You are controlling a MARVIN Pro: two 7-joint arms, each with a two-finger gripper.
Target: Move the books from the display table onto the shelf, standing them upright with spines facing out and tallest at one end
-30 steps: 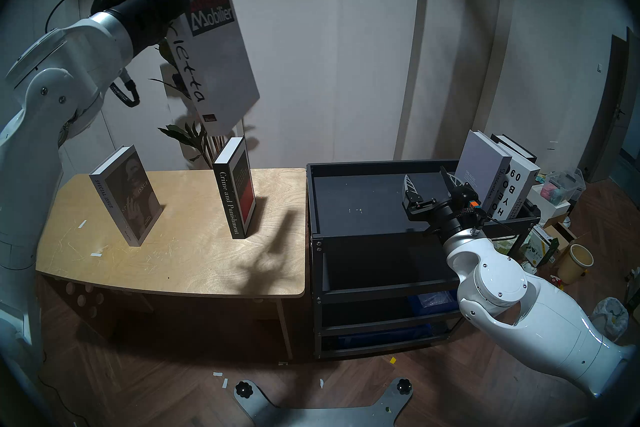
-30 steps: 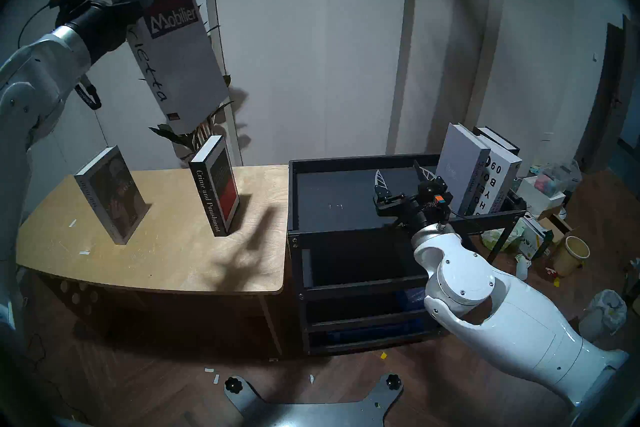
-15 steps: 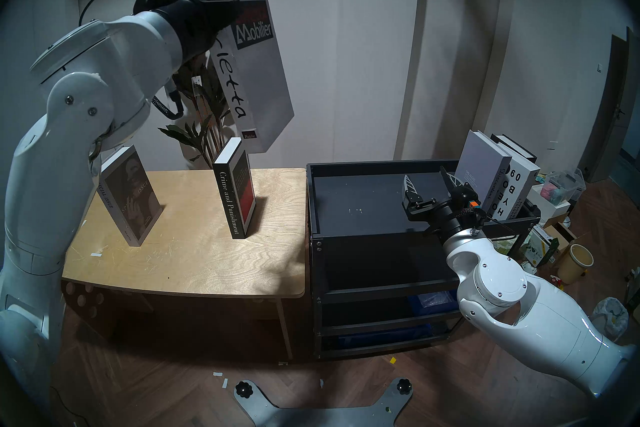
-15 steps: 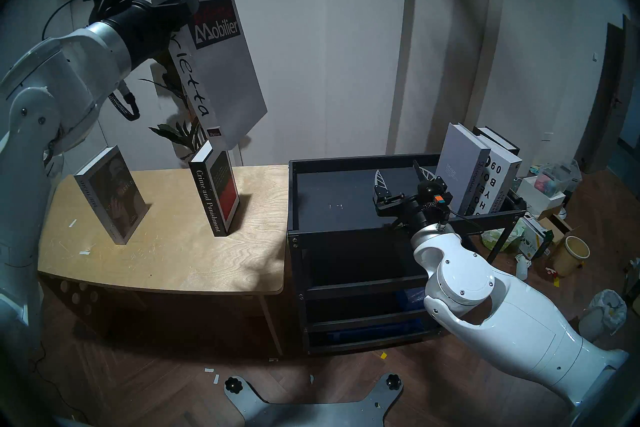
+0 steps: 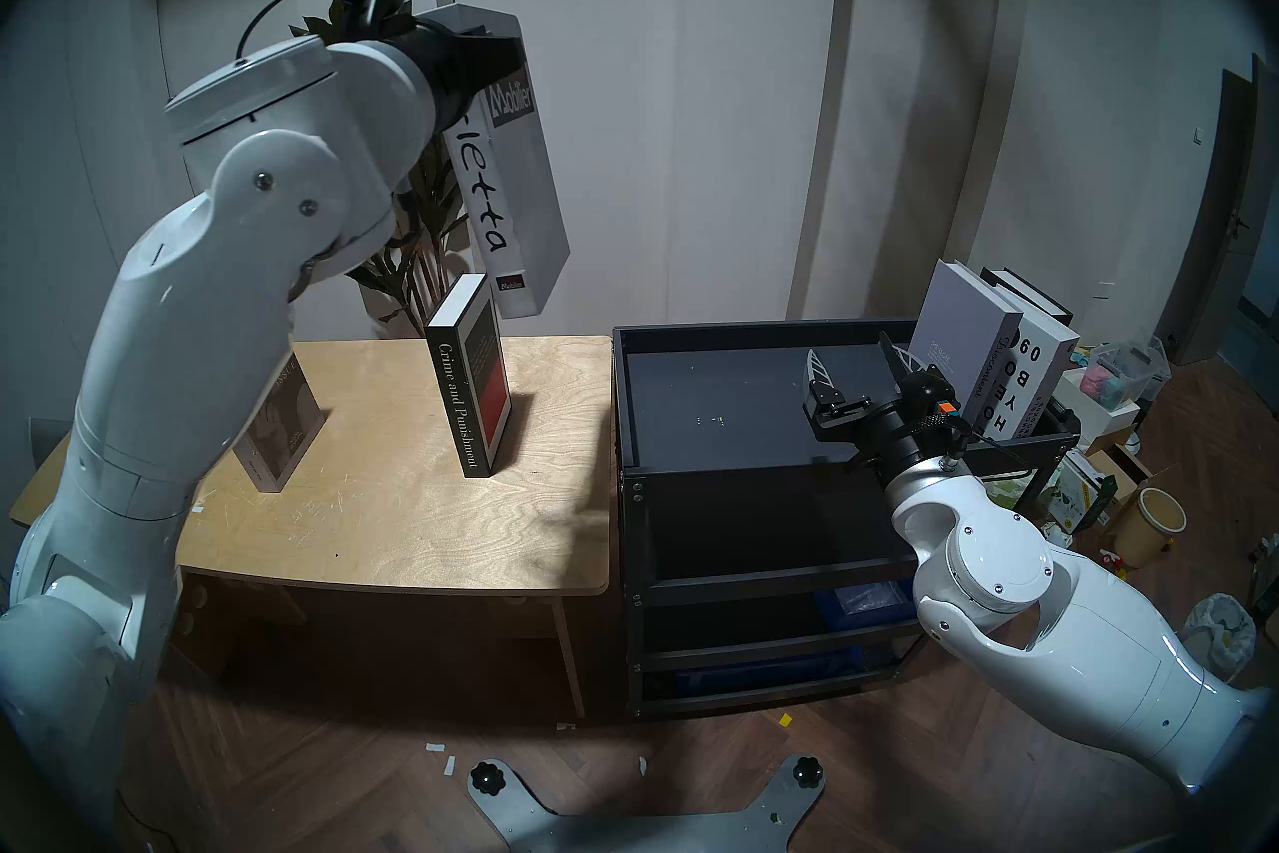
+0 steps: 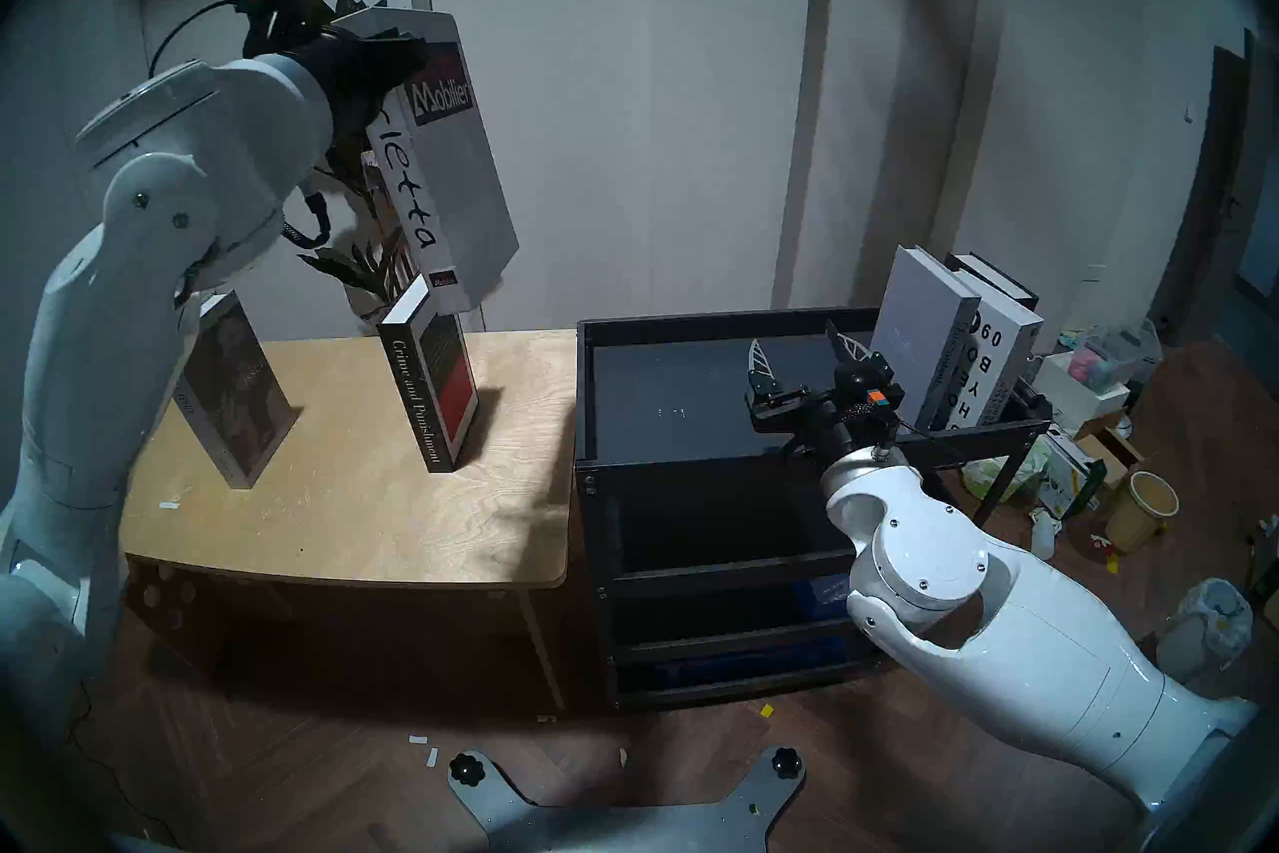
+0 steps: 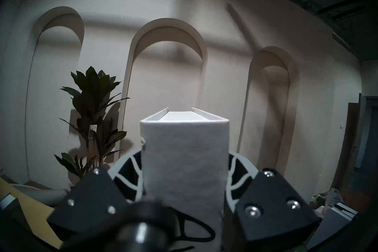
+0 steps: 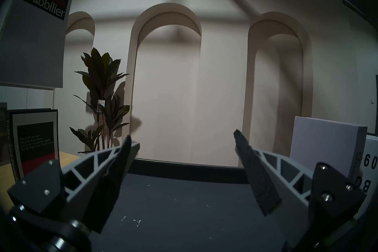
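Arietta book [image 5: 515,187] hanging tilted at upper left of the frame, clamped in left pincer [image 5: 484,52]; right pincer [image 5: 855,363] gaping empty over shelf [image 5: 699,457].

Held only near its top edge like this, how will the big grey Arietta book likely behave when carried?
The Arietta book hangs tilted below the shut left gripper, so it may swing or pivot. Its boxy hardback shape in the left wrist view suggests it stays stiff. It looks thick, so probably heavy enough to slip.

Your arms [image 5: 207,305] are glossy white shells with silver screws, black wrists; each end effector [image 8: 182,155] has grey-ribbed, black-padded fingers [image 8: 255,169].
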